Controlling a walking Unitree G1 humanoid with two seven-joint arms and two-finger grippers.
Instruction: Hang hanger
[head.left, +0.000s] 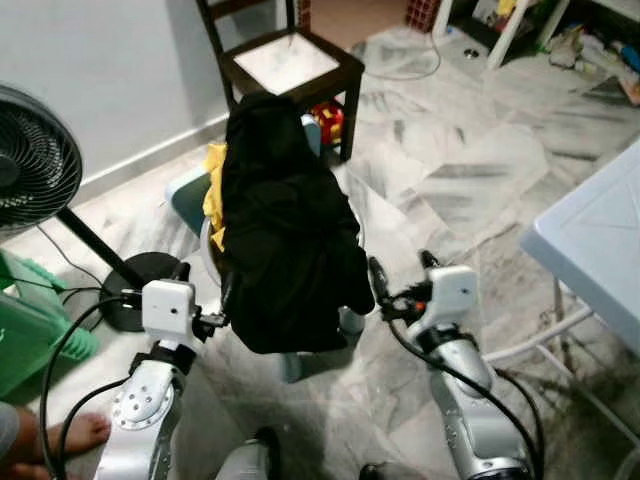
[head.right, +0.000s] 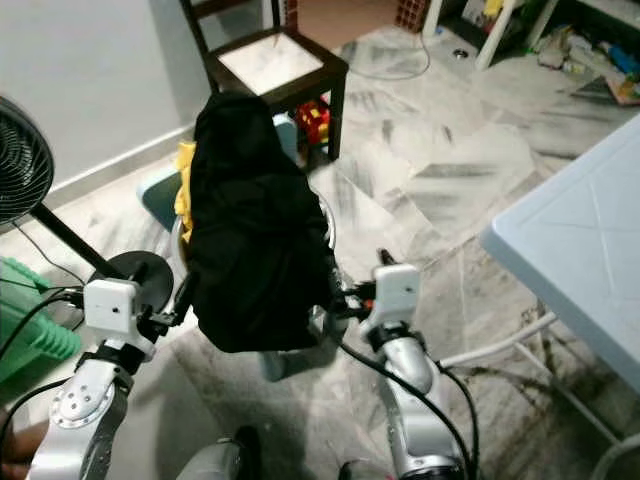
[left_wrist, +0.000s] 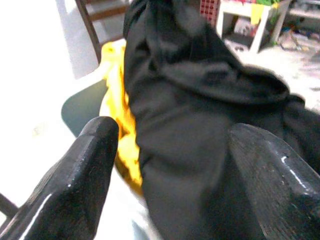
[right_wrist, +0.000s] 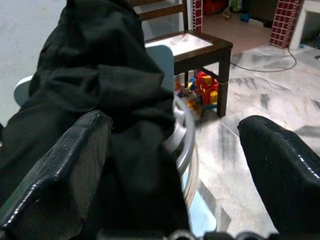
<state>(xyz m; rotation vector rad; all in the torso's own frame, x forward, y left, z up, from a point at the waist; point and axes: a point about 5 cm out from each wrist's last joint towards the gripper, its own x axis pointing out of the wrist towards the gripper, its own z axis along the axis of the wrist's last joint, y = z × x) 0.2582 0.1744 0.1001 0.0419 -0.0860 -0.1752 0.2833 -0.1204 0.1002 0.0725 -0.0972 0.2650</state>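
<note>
Marble-patterned floor (head.left: 470, 180) spreads beneath a dark wooden chair (head.left: 290, 60), a standing fan (head.left: 30, 170) to your left and a pale tabletop (head.left: 600, 240) to your right. At centre, a black garment (head.left: 285, 240) is heaped over a silver rack (right_wrist: 182, 130), with a yellow cloth (head.left: 214, 205) showing at its left edge. No hanger can be made out; if one is present, it is presumably buried under the black fabric. Your left claw (head.left: 226, 300) sits at the garment's lower left with its fingers (left_wrist: 75, 180) spread apart and nothing between them; your right claw (head.left: 400, 275) flanks the lower right, likewise spread and empty. Risk, as a judgement: closing now would likely pinch loose cloth alone, and lifting could drag the whole heap off the rack or tip the rack over.
</note>
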